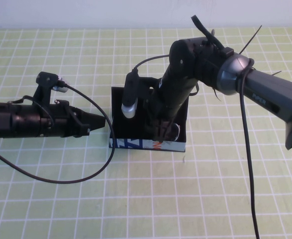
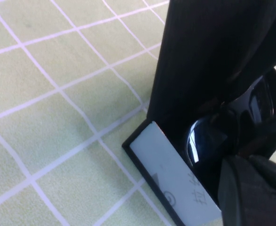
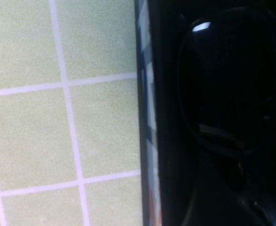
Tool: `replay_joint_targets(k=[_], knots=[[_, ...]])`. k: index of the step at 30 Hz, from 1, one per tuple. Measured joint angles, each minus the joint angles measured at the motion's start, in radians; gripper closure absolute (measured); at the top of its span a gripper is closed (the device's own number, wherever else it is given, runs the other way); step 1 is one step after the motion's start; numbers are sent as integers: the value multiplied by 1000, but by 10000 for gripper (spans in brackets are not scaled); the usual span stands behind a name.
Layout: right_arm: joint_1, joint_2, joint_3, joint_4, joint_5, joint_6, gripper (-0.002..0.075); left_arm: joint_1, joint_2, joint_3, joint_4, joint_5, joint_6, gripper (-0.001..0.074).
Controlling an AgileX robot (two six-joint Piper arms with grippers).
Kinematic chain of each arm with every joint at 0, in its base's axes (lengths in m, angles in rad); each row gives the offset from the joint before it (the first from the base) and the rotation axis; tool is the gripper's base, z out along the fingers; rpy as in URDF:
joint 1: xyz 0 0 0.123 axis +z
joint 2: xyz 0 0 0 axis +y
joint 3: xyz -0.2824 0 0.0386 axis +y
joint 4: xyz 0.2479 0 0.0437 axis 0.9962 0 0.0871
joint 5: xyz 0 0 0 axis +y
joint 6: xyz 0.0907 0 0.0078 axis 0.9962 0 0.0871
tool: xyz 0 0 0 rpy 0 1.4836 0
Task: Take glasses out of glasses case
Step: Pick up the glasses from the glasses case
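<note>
The glasses case [image 1: 136, 144] stands open at the table's middle, black lid raised, light blue printed front facing me. It also shows in the left wrist view [image 2: 170, 179] and the right wrist view [image 3: 147, 141]. The dark glasses [image 2: 208, 141] lie inside it, and a shiny lens shows in the right wrist view [image 3: 222, 70]. My right gripper [image 1: 164, 130] reaches down into the case over the glasses. My left gripper [image 1: 103, 122] lies level at the case's left end, with its fingers [image 2: 255, 193] closed together at the case's edge.
The table is covered by a green cloth [image 1: 136, 199] with a white grid. A black cable [image 1: 66, 180] loops from the left arm across the cloth in front of it. Another cable [image 1: 247, 164] hangs from the right arm.
</note>
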State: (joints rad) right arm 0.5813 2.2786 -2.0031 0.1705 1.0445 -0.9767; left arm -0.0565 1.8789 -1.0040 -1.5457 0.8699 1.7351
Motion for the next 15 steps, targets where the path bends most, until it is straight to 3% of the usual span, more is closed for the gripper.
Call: replay_joint_targets(k=[15], knots=[[0,-6,-2,-1,17,0,695,0,0,0,0,0,0,739]])
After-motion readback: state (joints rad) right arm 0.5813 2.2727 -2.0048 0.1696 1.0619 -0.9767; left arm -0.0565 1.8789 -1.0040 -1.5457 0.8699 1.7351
